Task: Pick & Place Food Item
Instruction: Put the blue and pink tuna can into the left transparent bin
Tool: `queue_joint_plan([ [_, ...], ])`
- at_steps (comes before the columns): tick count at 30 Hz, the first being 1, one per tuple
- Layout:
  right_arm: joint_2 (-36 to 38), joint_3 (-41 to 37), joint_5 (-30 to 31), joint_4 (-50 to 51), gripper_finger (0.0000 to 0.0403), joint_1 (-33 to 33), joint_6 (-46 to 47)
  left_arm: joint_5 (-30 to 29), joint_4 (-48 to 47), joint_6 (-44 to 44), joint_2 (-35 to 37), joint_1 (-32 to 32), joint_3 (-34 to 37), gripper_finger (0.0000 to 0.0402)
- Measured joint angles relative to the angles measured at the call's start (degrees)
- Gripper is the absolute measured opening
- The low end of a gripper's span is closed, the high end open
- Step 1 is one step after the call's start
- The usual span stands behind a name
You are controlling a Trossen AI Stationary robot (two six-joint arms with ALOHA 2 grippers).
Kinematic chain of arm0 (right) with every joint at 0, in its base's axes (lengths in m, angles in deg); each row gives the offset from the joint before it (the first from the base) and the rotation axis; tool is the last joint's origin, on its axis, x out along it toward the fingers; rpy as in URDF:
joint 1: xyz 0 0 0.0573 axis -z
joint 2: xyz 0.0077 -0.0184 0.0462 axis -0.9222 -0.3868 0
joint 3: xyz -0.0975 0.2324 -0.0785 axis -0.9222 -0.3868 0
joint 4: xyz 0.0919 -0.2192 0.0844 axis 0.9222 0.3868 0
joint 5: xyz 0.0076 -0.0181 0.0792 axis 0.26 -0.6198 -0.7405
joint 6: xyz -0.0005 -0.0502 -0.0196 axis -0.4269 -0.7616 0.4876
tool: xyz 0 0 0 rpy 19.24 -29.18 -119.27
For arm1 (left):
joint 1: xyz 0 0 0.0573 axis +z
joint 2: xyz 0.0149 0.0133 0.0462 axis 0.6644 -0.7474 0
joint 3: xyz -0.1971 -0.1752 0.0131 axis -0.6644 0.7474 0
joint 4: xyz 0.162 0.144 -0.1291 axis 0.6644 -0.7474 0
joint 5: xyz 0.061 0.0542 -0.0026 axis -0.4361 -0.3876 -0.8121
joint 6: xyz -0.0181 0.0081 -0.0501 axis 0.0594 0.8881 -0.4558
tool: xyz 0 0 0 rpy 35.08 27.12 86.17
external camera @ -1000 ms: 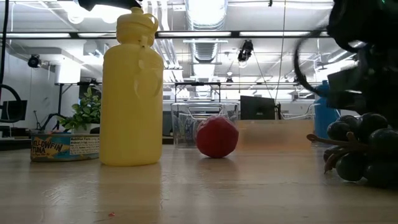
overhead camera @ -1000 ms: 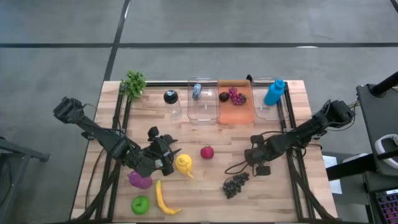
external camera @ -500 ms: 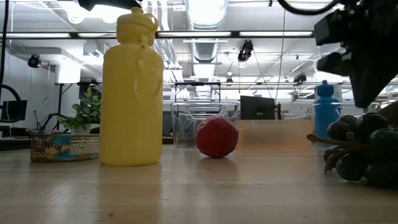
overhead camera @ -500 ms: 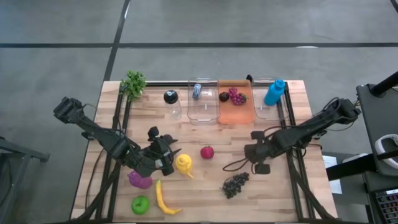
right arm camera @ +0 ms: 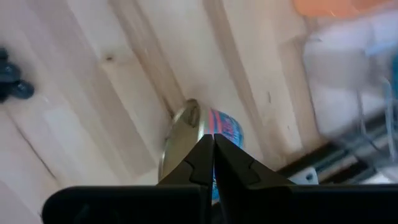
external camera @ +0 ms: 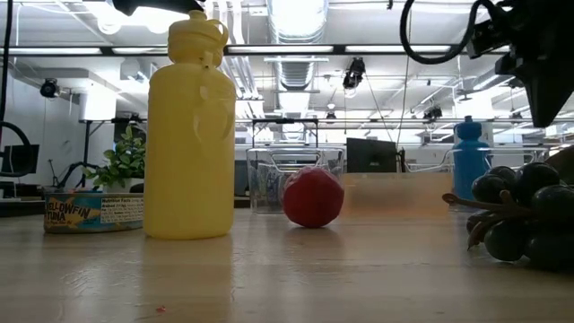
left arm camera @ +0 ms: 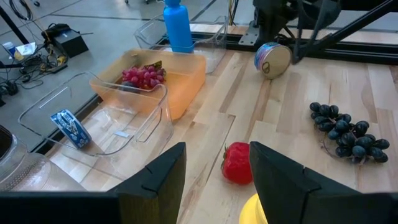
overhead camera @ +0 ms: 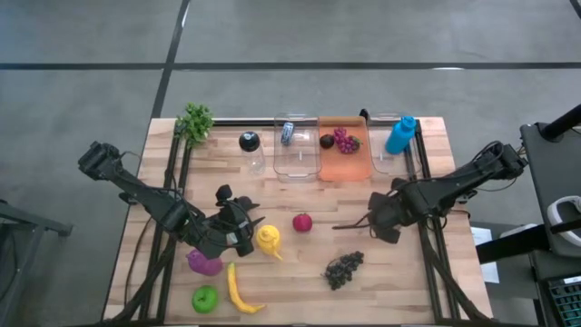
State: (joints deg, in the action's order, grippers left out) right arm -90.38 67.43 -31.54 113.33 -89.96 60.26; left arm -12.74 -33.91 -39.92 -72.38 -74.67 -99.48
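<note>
Black fingers of the right gripper (right arm camera: pixel 213 139) are pressed together on nothing, tips right over the blue-labelled round metal can (right arm camera: pixel 229 127) lying on its side on the wooden table (overhead camera: pixel 408 282); can't tell if they touch it. Bare boards around the can, bunch of dark grapes (overhead camera: pixel 344 268) near toward the front, orange plastic bin (overhead camera: pixel 349 165) and clear plastic bin (overhead camera: pixel 297 162) toward the back edge. Left gripper (overhead camera: pixel 247 232) waits, fingers apart, just beside the yellow plastic squeeze bottle (overhead camera: pixel 269 240); small red fruit (overhead camera: pixel 302 222) sits on open board between the arms.

plant (overhead camera: pixel 194 122) standing at far-left table corner | blue bottle (overhead camera: pixel 400 134) sitting in far-right clear bin | yellow bottle (external camera: pixel 189 130) standing upright near table middle | tuna can (external camera: pixel 92 213) lying beside it
</note>
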Motion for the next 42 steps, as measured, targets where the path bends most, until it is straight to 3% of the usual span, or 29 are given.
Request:
queue_joint_plan([
  [17, 0.6, 0.1, 1.7, 0.8, 0.0023, 0.1, 9.4, 0.0, 0.3, 0.0, 0.0, 0.0, 0.0, 0.0179],
  [32, 0.6, -1.6, 1.5, 0.8, 0.0195, 0.1, 14.1, 0.0, 1.2, 0.0, 0.0, 0.0, 0.0, 0.0178],
  [42, 0.6, -3.8, -1.8, 1.1, 0.0274, 0.1, 18.8, 0.0, 1.7, 0.1, 0.0, 0.0, 0.0, 0.0184],
])
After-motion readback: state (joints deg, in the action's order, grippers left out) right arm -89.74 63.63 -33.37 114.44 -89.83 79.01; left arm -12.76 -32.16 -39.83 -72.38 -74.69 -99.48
